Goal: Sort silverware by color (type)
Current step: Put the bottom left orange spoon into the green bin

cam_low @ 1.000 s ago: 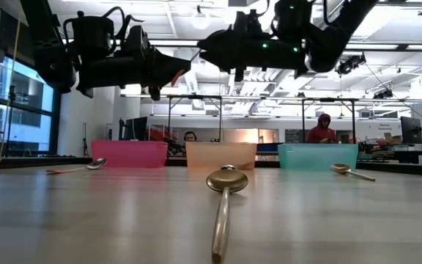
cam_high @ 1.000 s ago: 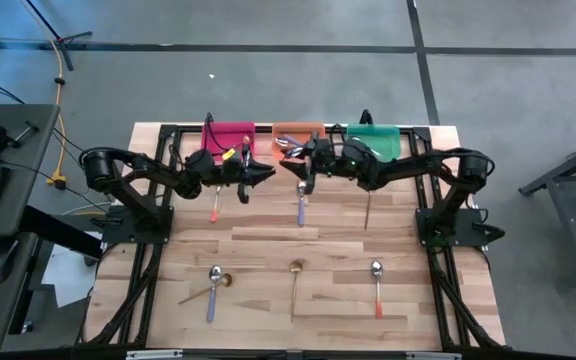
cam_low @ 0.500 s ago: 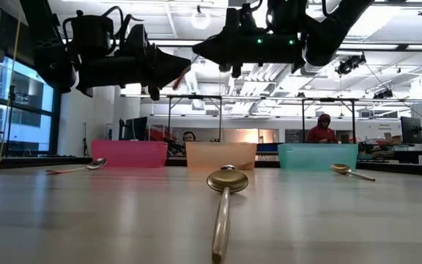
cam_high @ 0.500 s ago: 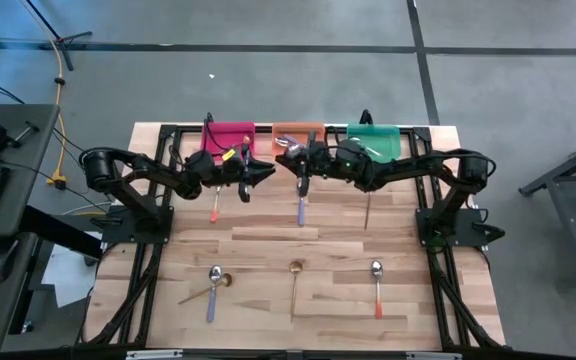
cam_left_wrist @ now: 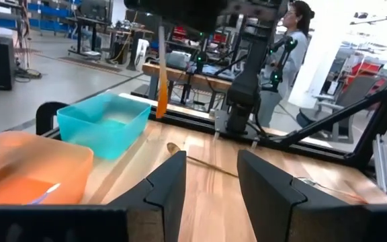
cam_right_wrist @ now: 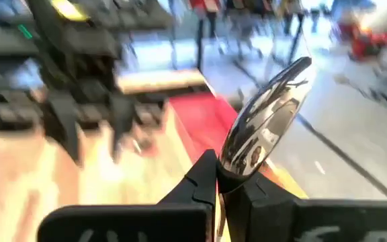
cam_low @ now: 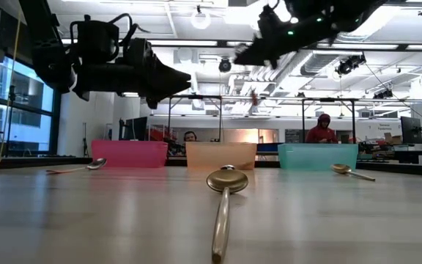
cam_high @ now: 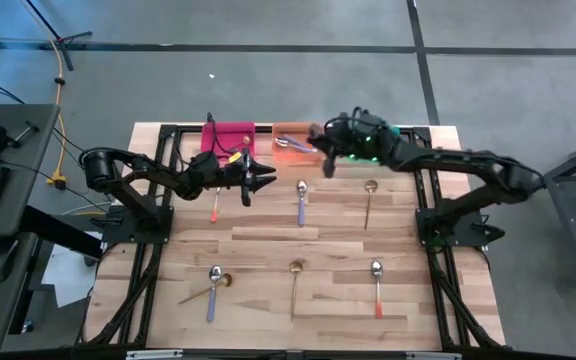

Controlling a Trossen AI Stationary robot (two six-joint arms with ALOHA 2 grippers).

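My right gripper (cam_high: 320,147) hangs above the orange bin (cam_high: 293,134) at the far edge, shut on a spoon with a silver bowl (cam_right_wrist: 267,121) and an orange handle (cam_left_wrist: 161,74). To its left, my left gripper (cam_left_wrist: 213,195) stands open with nothing between its fingers, in front of the pink bin (cam_high: 230,135). A teal bin (cam_high: 380,140) is on the right. Flat on the table lie an orange-handled spoon (cam_high: 215,206), a purple-handled spoon (cam_high: 301,202) and a gold spoon (cam_high: 369,200), with several more spoons near the front edge (cam_high: 294,282). My right gripper pinches the spoon between its two fingers at the neck just under the bowl (cam_right_wrist: 224,168). The bowl stands up past the fingertips. The orange handle (cam_left_wrist: 160,87) hangs down below the gripper. The spoon is lifted clear of the table and the bins.
The orange bin holds a pale spoon (cam_left_wrist: 46,195). Black frame bars (cam_high: 158,200) run along both table sides. People stand in the room beyond the table (cam_low: 322,126). Bare wood lies between the two rows of spoons (cam_high: 298,240).
My right gripper has shut on the spoon right at my left gripper's fingertips. It has then gone toward the far right, over the orange bin, with the spoon. My left gripper has let go and stays in place.
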